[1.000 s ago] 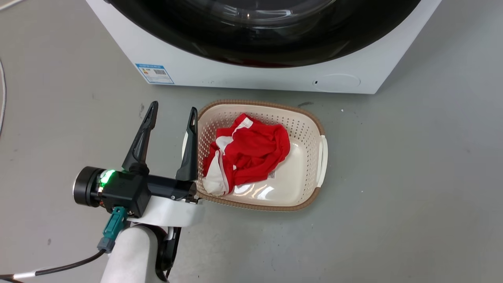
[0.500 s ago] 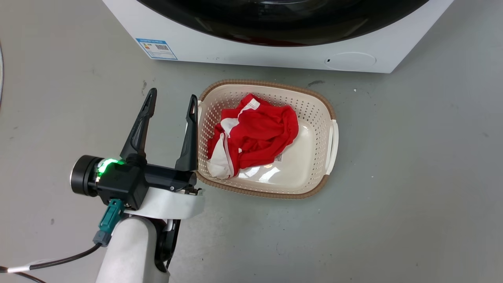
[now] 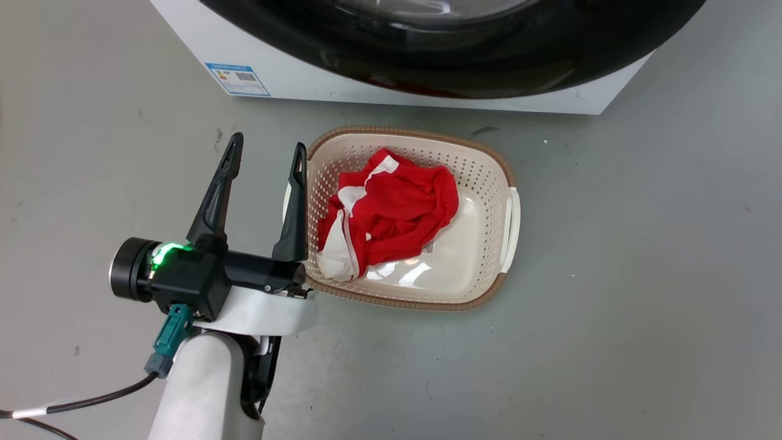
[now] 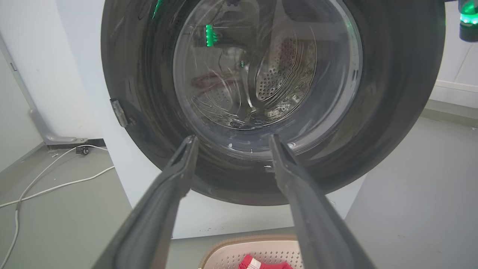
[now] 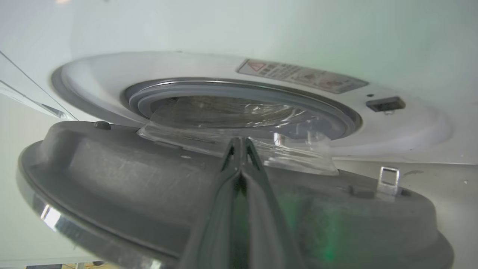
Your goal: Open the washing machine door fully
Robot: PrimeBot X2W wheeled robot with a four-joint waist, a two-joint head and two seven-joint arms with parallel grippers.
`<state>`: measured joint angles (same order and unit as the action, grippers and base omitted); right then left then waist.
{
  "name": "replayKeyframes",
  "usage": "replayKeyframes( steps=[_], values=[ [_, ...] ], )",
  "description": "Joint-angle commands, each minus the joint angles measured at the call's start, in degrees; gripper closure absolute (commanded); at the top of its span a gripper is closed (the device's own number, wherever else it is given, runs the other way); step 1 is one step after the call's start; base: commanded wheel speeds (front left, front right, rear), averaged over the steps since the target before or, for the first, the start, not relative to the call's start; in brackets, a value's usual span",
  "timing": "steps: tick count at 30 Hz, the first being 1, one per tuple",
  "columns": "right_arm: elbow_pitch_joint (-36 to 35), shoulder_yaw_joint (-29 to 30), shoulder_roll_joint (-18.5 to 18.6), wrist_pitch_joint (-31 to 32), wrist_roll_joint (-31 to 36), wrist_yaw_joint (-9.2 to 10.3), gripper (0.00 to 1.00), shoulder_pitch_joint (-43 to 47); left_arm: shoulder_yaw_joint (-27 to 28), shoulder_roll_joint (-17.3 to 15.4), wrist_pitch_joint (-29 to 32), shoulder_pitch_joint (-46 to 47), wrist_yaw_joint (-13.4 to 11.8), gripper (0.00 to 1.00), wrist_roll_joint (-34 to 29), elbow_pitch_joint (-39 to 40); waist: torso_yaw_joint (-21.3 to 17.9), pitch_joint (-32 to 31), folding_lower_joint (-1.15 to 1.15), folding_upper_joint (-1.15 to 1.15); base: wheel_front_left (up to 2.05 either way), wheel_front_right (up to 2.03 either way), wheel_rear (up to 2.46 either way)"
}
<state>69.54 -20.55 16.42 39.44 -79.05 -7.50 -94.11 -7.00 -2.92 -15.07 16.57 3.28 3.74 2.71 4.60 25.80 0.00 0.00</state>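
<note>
Door: you have the washing machine door (image 5: 130,179) standing partway open, its glass bowl just outside the grey gasket (image 5: 336,112) of the washing machine (image 3: 293,79).
Right gripper: the right gripper (image 5: 239,141) has its fingers pressed together with nothing between them. Its tips are at the door's inner face beside the glass, though the angle is too close to tell if they touch it.
Left gripper: the left gripper (image 3: 267,142) is spread wide and empty, facing the door's front.
Basket: the basket (image 3: 489,165) sits on the floor before the washer, just beside your left fingers, with a red garment (image 3: 397,208) inside.
</note>
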Motion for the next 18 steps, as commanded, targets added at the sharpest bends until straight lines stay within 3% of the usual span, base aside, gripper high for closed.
replayKeyframes(
  steps=[1, 7, 18],
  values=[
    [-0.45, 0.08, -0.48, 1.27, -0.50, 0.02, 1.00, 1.52, 0.11, 0.05, -0.15, 0.42, -0.27, 0.00, 0.17, -0.10, -0.29, -0.49, 0.00, 0.00, 0.00, 0.00, 0.00],
    [-3.86, 1.10, -1.13, 7.96, -3.35, 0.02, 1.00, 5.55, 0.59, 0.06, -0.15, -0.44, -0.44, 0.00, -0.03, -0.59, -1.07, -2.59, 0.00, 0.00, 0.00, 0.00, 0.00],
    [-12.14, 1.04, -2.72, 14.12, -6.03, 0.01, 1.00, 16.99, 1.63, 0.05, -0.15, -4.18, -1.16, 0.00, -0.56, -2.11, -2.61, -9.07, 0.00, 0.00, 0.00, 0.00, 0.00]
  ],
)
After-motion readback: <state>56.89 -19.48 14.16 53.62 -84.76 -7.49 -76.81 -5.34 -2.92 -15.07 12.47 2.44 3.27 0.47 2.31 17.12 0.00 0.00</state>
